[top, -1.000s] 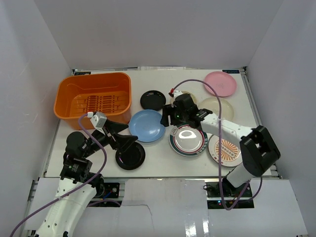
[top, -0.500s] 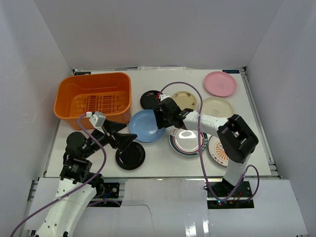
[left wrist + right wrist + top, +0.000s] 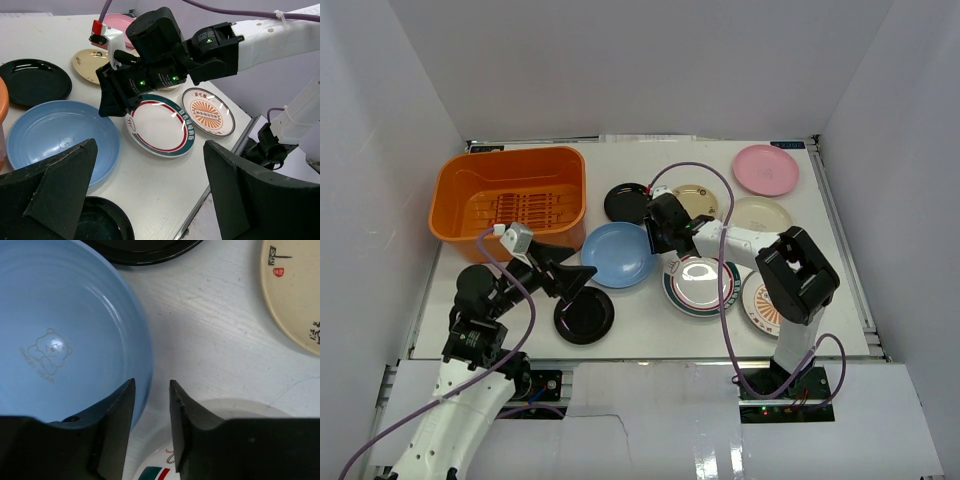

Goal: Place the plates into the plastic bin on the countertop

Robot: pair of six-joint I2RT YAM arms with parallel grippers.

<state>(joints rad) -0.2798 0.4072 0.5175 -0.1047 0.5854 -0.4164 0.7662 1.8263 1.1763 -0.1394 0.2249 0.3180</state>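
The light blue plate (image 3: 617, 253) lies mid-countertop. My right gripper (image 3: 655, 237) hangs over its right rim. In the right wrist view the gripper (image 3: 152, 385) straddles that rim: one finger over the blue plate (image 3: 65, 330), the other outside it, with a narrow gap left. My left gripper (image 3: 582, 283) hovers wide open and empty above the near black plate (image 3: 585, 315). From the left wrist, this gripper (image 3: 150, 145) looks onto the blue plate (image 3: 55, 137) and the right gripper (image 3: 107, 107). The orange plastic bin (image 3: 515, 153) stands empty at the back left.
Other plates lie around: a far black one (image 3: 628, 202), a cream one with writing (image 3: 698, 200), a plain cream one (image 3: 760, 215), pink (image 3: 766, 169), green-red rimmed (image 3: 700, 285) and orange sunburst (image 3: 770, 305). White walls enclose the countertop (image 3: 640, 320).
My right gripper has come down to the blue plate's right rim, and its jaws have narrowed. The left arm has barely moved.
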